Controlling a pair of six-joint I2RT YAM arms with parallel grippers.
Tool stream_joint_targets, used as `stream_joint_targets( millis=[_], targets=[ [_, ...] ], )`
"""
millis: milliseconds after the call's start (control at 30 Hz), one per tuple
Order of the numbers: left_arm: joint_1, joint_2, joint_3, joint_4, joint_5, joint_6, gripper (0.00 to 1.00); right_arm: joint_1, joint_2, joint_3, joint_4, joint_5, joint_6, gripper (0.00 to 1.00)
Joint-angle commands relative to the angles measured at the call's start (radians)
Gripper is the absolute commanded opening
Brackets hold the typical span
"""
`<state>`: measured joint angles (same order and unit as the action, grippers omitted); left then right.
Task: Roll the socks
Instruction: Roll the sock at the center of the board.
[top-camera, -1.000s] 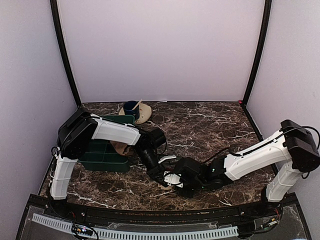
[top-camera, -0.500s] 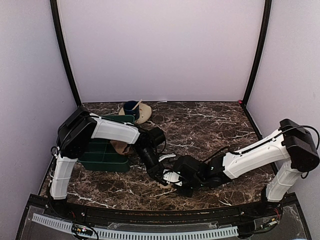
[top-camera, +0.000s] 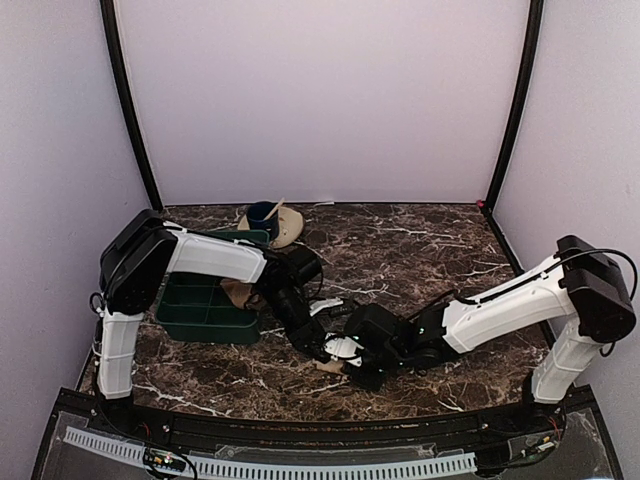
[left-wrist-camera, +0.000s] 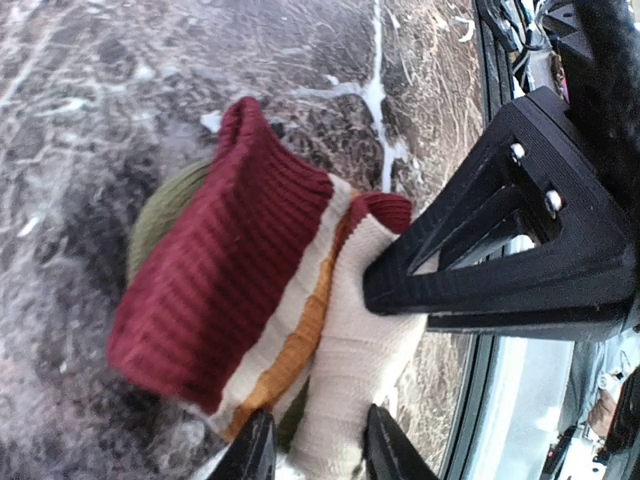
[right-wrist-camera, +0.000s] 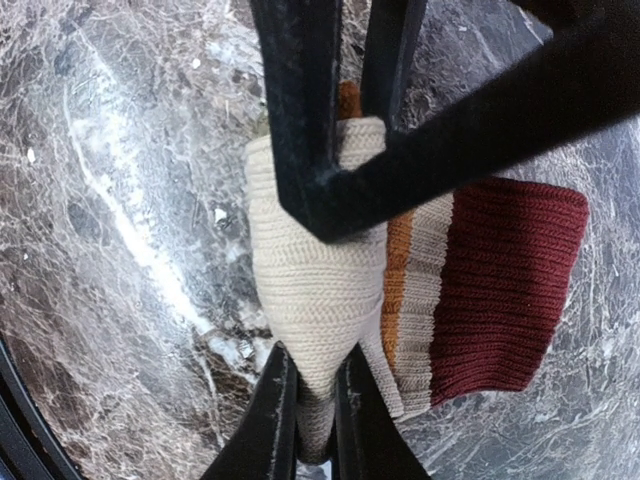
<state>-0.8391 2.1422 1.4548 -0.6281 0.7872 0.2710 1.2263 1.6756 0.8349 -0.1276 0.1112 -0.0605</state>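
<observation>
One sock (left-wrist-camera: 230, 290) lies on the marble near the front edge. It has a tan-beige body rolled up, a dark red cuff, orange and white stripes and an olive patch behind. It shows small in the top view (top-camera: 330, 366). My left gripper (left-wrist-camera: 318, 450) is opening around the beige roll. My right gripper (right-wrist-camera: 313, 420) is shut on the tapered end of the same sock (right-wrist-camera: 320, 270). Both grippers meet over it, the left (top-camera: 322, 350) and the right (top-camera: 347, 354). A second tan sock (top-camera: 240, 294) lies in the green tray.
A dark green compartment tray (top-camera: 205, 320) stands at the left under my left arm. A beige saucer with a blue cup (top-camera: 275, 222) sits at the back. The black front rail runs just below the sock.
My left gripper has shifted slightly left. My left arm's elbow has swung left. My left gripper has begun to open, and my right gripper has closed on the sock.
</observation>
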Motion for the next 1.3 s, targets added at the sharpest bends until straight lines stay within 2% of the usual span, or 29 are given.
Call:
stream_joint_targets(
  millis=[0, 600, 1000, 1267],
  targets=[
    [0.021, -0.067, -0.044, 0.035, -0.058, -0.023, 0.33, -0.013, 0.033, -0.003, -0.058, -0.061, 0.040, 0.01],
    [0.061, -0.228, -0.189, 0.231, -0.197, -0.127, 0.37, -0.069, 0.020, -0.012, -0.031, -0.167, 0.125, 0.01],
    [0.061, -0.379, -0.348, 0.455, -0.248, -0.191, 0.37, -0.153, -0.003, -0.038, -0.005, -0.322, 0.192, 0.01],
    [0.037, -0.439, -0.420, 0.527, -0.270, -0.188, 0.38, -0.201, 0.001, -0.049, 0.007, -0.413, 0.240, 0.00]
  ],
)
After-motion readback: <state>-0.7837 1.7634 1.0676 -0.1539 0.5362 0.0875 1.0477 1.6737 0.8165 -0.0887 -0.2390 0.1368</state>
